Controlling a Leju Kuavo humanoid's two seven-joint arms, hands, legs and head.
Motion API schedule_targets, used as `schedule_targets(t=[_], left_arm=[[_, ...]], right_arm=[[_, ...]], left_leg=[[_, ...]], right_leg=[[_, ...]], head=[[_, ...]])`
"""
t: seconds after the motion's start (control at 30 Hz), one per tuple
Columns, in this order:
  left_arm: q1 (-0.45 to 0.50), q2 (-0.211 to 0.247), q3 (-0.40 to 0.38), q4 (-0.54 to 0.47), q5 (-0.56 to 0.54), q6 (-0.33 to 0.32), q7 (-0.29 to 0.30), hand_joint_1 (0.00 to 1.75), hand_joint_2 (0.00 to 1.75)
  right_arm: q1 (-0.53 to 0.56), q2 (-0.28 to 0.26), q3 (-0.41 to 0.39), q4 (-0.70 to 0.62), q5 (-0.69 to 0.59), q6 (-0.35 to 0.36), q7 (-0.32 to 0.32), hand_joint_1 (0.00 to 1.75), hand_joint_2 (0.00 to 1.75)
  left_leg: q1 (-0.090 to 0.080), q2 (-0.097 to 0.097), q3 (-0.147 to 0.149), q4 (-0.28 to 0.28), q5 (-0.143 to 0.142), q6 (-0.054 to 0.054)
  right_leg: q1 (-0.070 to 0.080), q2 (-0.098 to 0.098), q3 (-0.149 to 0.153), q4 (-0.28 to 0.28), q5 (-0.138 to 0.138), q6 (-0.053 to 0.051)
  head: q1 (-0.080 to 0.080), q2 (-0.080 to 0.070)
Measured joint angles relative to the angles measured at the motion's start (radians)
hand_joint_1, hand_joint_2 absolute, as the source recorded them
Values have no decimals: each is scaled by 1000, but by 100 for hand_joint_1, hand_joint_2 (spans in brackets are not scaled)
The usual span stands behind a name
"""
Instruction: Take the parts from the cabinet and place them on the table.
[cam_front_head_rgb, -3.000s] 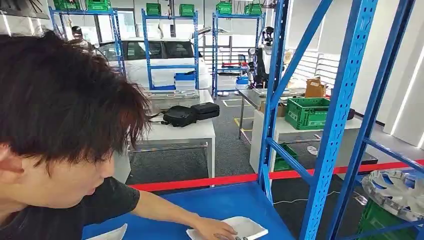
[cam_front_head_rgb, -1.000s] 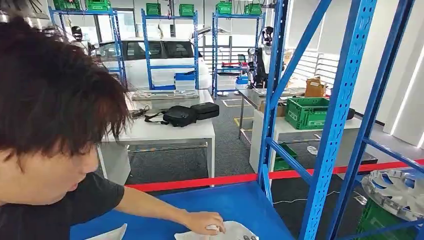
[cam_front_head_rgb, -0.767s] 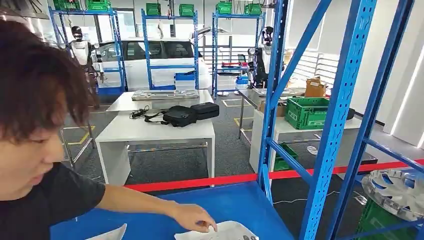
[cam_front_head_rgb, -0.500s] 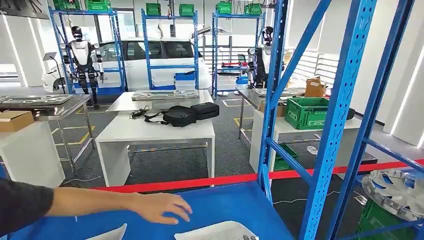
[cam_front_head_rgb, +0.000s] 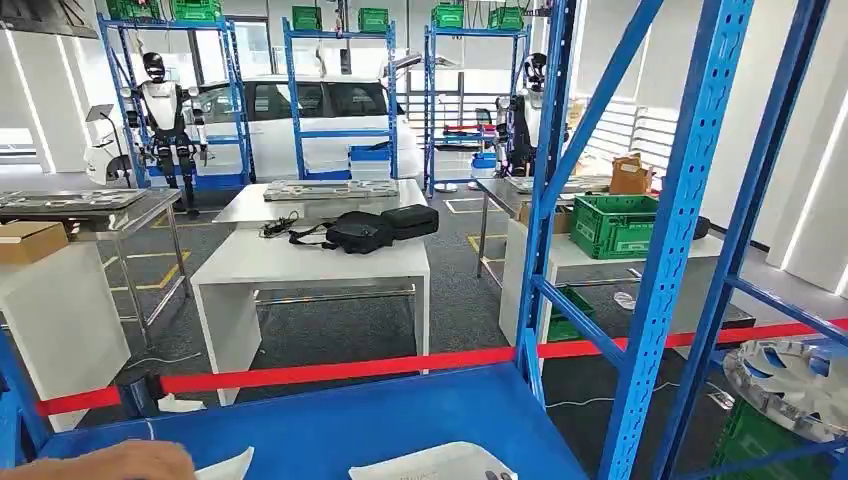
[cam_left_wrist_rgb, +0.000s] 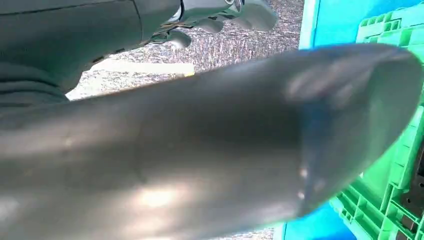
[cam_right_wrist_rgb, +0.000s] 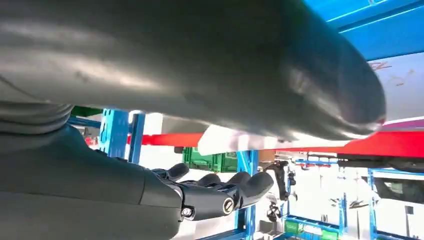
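While your right hand hangs free, fingers loosely curled, empty, left hand likewise empty; white parts lie on blue cabinet shelf; person's hand beside them.

Head view: high, facing forward over the blue shelf into the hall.
Left wrist view: very close behind the left hand, above a green crate.
Right wrist view: close behind the right hand, facing blue racking.
Shared: the blue rack.

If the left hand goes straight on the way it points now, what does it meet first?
Probably the blue shelf edge, with the green crate just beyond; the left hand looks free until there, though depth is unclear.
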Motion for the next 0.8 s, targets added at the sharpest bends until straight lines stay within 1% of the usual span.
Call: schedule_targets(t=[0.13, 0.33, 0.37, 0.4, 0.5, 0.6, 0.7, 0.73, 0.77, 0.8], left_arm=[[1, 0, 0, 0, 2, -10, -6, 0, 0], [0, 0, 0, 0, 2, -10, 0, 0, 0], [0, 0, 0, 0, 2, -10, 1, 0, 0], [-1, 0, 0, 0, 2, -10, 2, 0, 0], [-2, 1, 0, 0, 2, -10, 3, 0, 0], [-3, 2, -1, 0, 0, -10, 3, 0, 0], [-4, 2, -1, 0, -1, -11, 3, 0, 0], [-5, 2, -2, -1, -1, -11, 3, 0, 0], [-6, 2, -2, -1, -1, -11, 3, 0, 0], [-7, 2, -2, -1, -1, -11, 3, 0, 0]], right_arm=[[0, 0, 0, 0, 5, 2, 0, 0, 0], [1, 0, 0, 0, 1, 1, 2, 0, 0], [1, 0, 0, 0, -1, 1, 2, 0, 0], [1, 0, 0, 0, -1, 0, 2, 0, 0], [2, 0, 0, 0, -1, 0, 2, 0, 0], [3, 0, 0, 0, -2, 0, 2, 0, 0], [6, 0, 0, 0, -2, -2, 2, 0, 0], [6, 0, 0, 0, -3, -2, 2, 0, 0], [6, 0, 0, 0, -3, -3, 2, 0, 0], [6, 0, 0, 0, -3, -4, 2, 0, 0]], left_leg=[[0, 0, 0, 0, 0, 0], [0, 0, 0, 0, 0, 0], [-1, 0, 0, 1, 0, 0], [-2, 0, -7, 1, 0, 0], [-4, 0, -8, 2, -1, 1], [-8, 0, -9, 5, -1, 4], [-12, 0, -13, 9, -1, 12], [-14, 0, -13, 9, 0, 17], [-12, 0, -12, 3, 4, 22], [-2, 5, 0, -6, 13, 30]], right_leg=[[0, 0, 0, 0, 0, 0], [0, 0, 0, 0, 0, 0], [0, 0, 0, -1, 1, 0], [-1, 0, 0, -1, 1, 1], [-3, 0, 0, -1, 2, 2], [-7, 0, 0, -1, 4, 6], [-11, 0, 0, -3, 8, 14], [-12, 0, 2, -7, 10, 17], [-12, 0, 3, -11, 11, 21], [-14, -1, 0, 0, 2, 23]], head=[[0, 0], [0, 0], [0, 0], [0, 0], [0, 0], [0, 0], [0, 0], [0, 0], [0, 0], [0, 0]])
